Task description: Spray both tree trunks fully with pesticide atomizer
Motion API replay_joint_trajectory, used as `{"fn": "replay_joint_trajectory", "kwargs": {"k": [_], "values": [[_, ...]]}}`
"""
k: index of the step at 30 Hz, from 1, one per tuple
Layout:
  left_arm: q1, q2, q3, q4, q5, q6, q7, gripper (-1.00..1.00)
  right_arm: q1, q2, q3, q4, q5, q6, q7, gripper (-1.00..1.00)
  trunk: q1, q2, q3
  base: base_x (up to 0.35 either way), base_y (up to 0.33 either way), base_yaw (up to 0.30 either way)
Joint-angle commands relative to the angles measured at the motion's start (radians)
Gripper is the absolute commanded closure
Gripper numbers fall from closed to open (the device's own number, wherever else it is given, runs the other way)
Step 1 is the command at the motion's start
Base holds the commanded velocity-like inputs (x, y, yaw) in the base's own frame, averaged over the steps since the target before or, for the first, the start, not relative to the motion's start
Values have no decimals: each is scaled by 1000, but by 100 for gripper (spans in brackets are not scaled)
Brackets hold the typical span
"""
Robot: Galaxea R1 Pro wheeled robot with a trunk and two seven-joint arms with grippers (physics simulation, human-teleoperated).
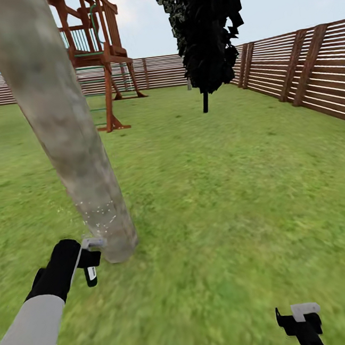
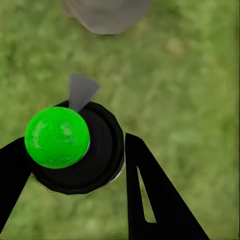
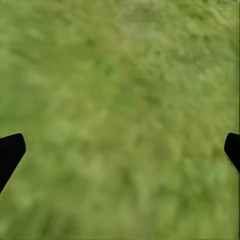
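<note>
The thick beige-grey tree trunk (image 1: 60, 126) leans across the head view from 11 o'clock down to its foot on the lawn (image 1: 222, 188) at about 8 o'clock, with fine white specks scattered low on its bark. The left claw (image 1: 90, 262) sits at 8 o'clock, just beside the foot of the trunk, and it is clenched around the pesticide atomizer (image 2: 75, 150): in the left wrist view the black fingers (image 2: 150, 195) press on either side of the sprayer's round black body, which carries a bright green ball on top and a grey nozzle pointing toward the trunk's base (image 2: 106, 15). The right claw (image 1: 300, 323) hangs at 5 o'clock, well apart from the trunk, over bare grass; in the right wrist view its fingertips (image 3: 10, 152) stand wide apart at the two edges with nothing between them, so it is released. Open lawn spreads from 12 to 4 o'clock. A brown slat fence (image 1: 311, 71) bounds it from 1 to 3 o'clock and along the far edge; a thin-trunked dark-leaved tree (image 1: 204, 29) stands at 12 o'clock near the fence corner, and a wooden play frame (image 1: 100, 52) stands at 11 o'clock behind the trunk.
</note>
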Motion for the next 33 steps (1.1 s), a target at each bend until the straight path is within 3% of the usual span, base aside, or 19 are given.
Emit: {"fn": "replay_joint_trajectory", "kwargs": {"k": [1,4,7,10,11,15,20,28,31,33], "values": [[15,-1,2,-1,-12,-33,-6,100,-1,0,-5,2,11,-3,-5,-100,0,0,-1,162,-238,212],[30,-9,3,10,-7,-62,19,100,-1,-1,-5,2,11,-3,-5,-100,0,0,-1,150,-243,257],[33,-15,24,89,-3,-110,37,100,-1,-1,-5,2,11,-3,-5,-100,0,0,-1,143,-247,228],[33,-18,107,154,-3,-201,41,100,-1,-4,-6,2,10,-3,-5,-100,0,0,-1,136,-252,46],[33,-19,111,157,-5,-205,42,100,0,-5,-7,2,10,-3,-6,-100,0,0,-1,103,-267,4],[33,-19,114,159,-1,-208,116,100,2,-6,-7,1,9,-4,-7,-100,0,0,-1,123,-272,1],[33,-19,115,159,-3,-208,124,100,2,-5,-7,0,9,-4,-9,-100,0,0,-1,133,-280,29],[33,-16,118,164,-5,-208,125,100,2,-3,-6,0,9,-5,-9,-100,0,0,-1,58,-296,256],[33,-16,119,176,-2,-209,185,100,2,-2,-6,0,9,-5,-10,-100,0,0,-1,0,-307,277],[33,-19,120,179,2,-209,193,100,2,-1,-6,0,9,-5,-9,-100,0,0,-1,0,-308,277]]}}
